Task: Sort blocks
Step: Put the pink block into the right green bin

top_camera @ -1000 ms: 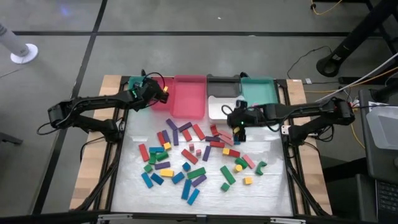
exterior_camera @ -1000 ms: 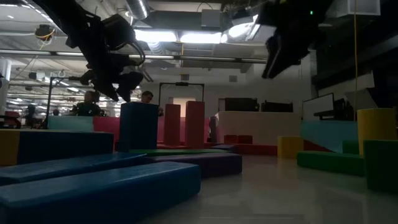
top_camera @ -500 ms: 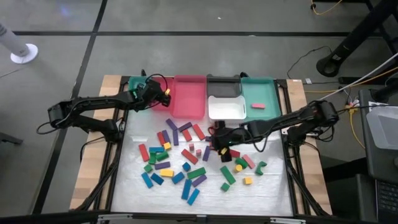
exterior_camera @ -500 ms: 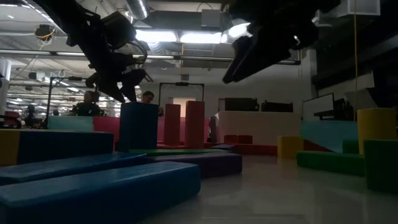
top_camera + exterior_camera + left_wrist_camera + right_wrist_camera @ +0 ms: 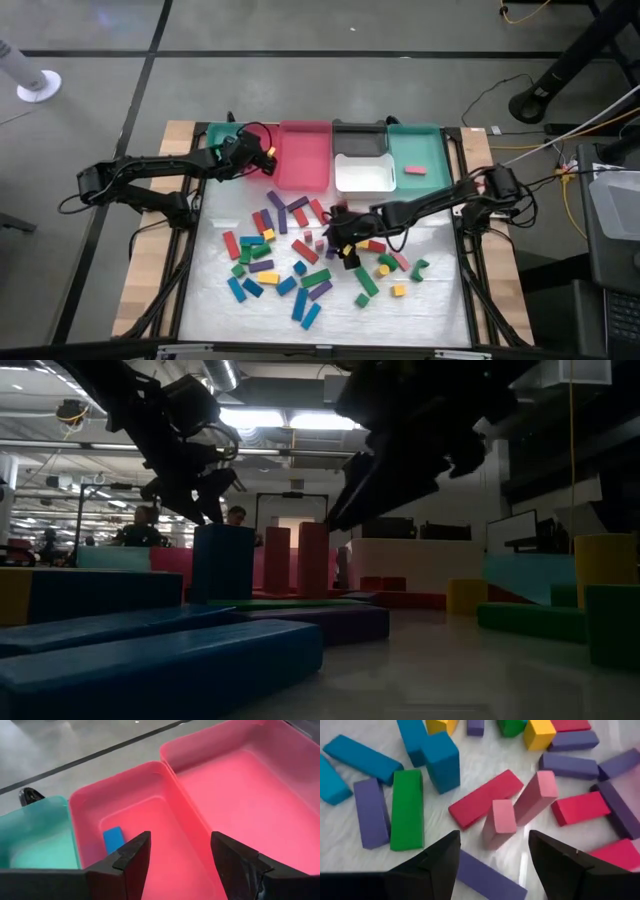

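- Sorting is judged barely begun: most blocks [image 5: 300, 255] are scattered loose on the white table [image 5: 440, 290].
- One blue block [image 5: 113, 839] is seen in a pink tray [image 5: 150, 820]; one pink block [image 5: 416, 170] lies in the right teal tray [image 5: 414, 150].
- Left gripper [image 5: 180, 851] is held spread and empty over the pink tray.
- Right gripper [image 5: 492, 851] is poised spread and empty above two pink blocks [image 5: 517, 810] mid-pile.

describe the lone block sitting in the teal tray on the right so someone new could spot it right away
Along the table's far edge stands a row of trays; the rightmost is a teal rectangular plastic tray. Inside it lies a single small pink bar-shaped block. Nothing else sits in that tray, unlike the crowded pile of mixed blocks on the table.
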